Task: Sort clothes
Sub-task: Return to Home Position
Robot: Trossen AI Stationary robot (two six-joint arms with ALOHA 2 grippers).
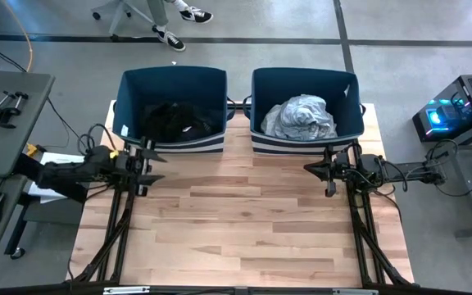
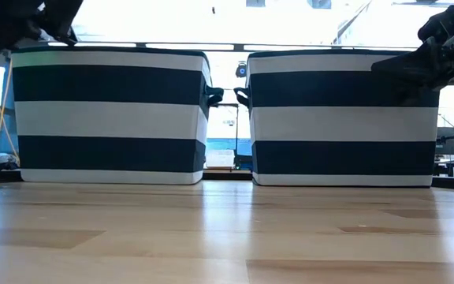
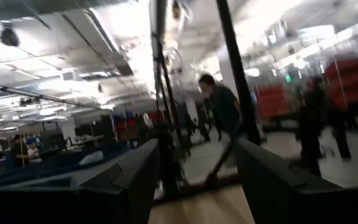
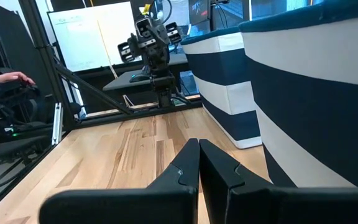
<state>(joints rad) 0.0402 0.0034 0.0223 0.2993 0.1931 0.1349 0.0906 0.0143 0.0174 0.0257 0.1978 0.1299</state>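
Nearest in the low view is the table [image 2: 227,237], plain wood with no garment on it, and the high view shows none on it either. By these pictures the sorting looks done. The dark clothes [image 1: 174,121] lie heaped in the left bin [image 1: 125,98]. The light clothes [image 1: 301,117], a grey and white bundle, lie in the right bin [image 1: 352,94]. What seems left is only for the arms to pull back to rest.

The left gripper [image 1: 154,160] hangs over the table's left edge, just in front of the left bin. Its fingers stand apart with nothing between them, as the left wrist view shows. The dark clothes sit past it and down inside the bin, near but not touching.

The right gripper [image 4: 199,144] hangs over the table's right side, just in front of the right bin. Its fingers are pressed together and hold nothing. The light clothes lie beyond it behind the bin wall, apart from the fingers. Whether any small piece lies hidden under either heap cannot be told.
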